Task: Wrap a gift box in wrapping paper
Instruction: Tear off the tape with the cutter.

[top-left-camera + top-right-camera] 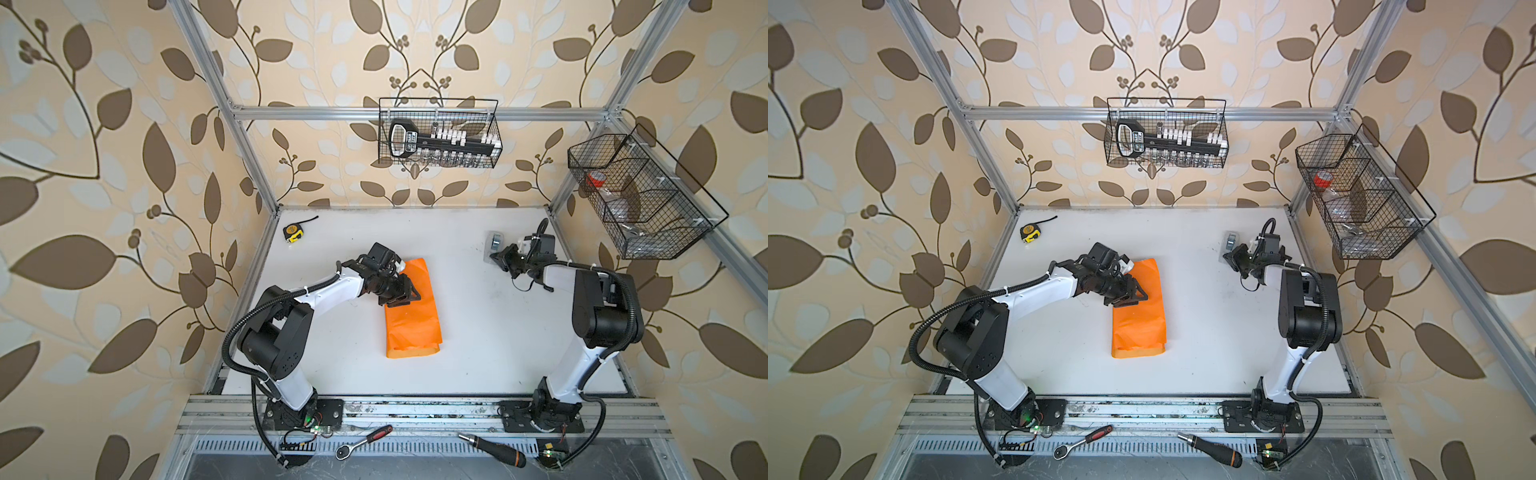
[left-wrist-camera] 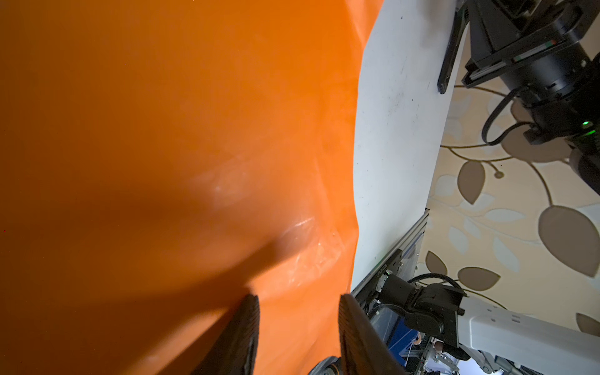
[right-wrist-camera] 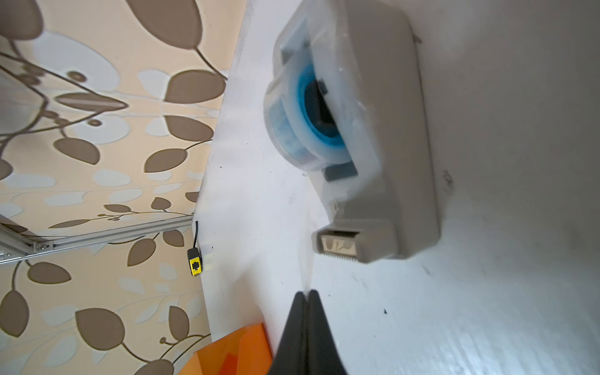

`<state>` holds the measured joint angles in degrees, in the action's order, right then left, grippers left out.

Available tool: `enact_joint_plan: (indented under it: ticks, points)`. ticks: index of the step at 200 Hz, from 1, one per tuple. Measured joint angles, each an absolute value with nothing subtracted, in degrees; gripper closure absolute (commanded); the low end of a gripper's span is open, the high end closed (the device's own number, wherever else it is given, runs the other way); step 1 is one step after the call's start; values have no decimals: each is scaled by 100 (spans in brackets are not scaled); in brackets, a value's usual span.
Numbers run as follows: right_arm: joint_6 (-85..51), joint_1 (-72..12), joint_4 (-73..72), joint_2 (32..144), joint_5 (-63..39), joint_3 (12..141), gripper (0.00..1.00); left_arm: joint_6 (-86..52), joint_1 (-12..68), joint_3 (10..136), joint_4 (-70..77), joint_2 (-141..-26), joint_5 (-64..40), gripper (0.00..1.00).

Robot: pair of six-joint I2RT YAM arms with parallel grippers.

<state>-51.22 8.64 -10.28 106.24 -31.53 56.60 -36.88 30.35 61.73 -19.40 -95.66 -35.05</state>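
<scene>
Paper (image 1: 411, 316) bundle lies mid-table, long axis far-to-near. The box is not visible, presumably inside.

Left gripper (image 1: 405, 300) reaches in from the left over the bundle's far half. Its jaws are part-spread with the tips at the paper; you cannot confirm contact.

Right gripper (image 3: 306, 298) is well apart to the right, pressed together just short of the dispenser (image 3: 373, 130) cutter. You cannot tell if tape is pinched.

Judgement: your left is nearer for holding, and your right must bring tape leftward.

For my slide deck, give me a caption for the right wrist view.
Shut right gripper poised just short of the grey tape dispenser on the white table.
</scene>
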Motion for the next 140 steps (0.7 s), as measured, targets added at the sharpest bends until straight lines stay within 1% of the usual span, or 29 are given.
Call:
enact_joint_plan:
  ticks: [63,93,140]
  points:
    - [-5098,864,-836,10698,-2956,5675,100,-3688,3035,6160,-1925,-9561,-3500,56]
    - [-5098,862,-609,11069,-2716,5990,100,-3688,3035,6160,-1927,-9553,-3494,56]
    - [-5103,788,62,11115,-2471,6361,100,-3686,3035,6163,-1931,-9553,-3489,56]
